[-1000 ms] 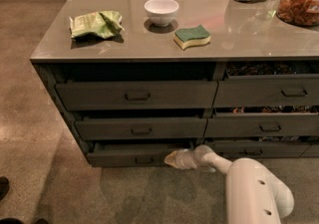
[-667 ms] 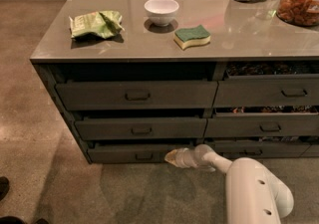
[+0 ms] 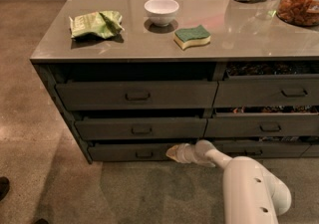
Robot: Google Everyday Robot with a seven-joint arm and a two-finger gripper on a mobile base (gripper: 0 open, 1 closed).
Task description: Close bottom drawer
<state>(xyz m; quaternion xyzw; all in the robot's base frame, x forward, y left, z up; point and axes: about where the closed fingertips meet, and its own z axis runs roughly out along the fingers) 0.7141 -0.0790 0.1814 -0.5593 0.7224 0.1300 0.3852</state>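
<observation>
The bottom drawer (image 3: 129, 152) is the lowest of the left stack, a low flat dark grey front with a small dark centre pull. It stands pulled out only slightly, with a dark gap above its front. My gripper (image 3: 172, 153) is low down at the right end of that drawer front, its pale tips against or very near the front. The white arm (image 3: 251, 188) reaches in from the lower right. The drawer's inside is hidden.
Two taller grey drawers (image 3: 135, 95) stand slightly open above it. A right-hand stack (image 3: 269, 128) shows colourful clutter. The grey counter (image 3: 224, 39) holds a green bag (image 3: 95, 24), white bowl (image 3: 161, 10), sponge (image 3: 192, 36), jug and jar. Brown floor lies to the left.
The bottom drawer has moved further in, and the gripper has moved slightly with it toward the cabinet.
</observation>
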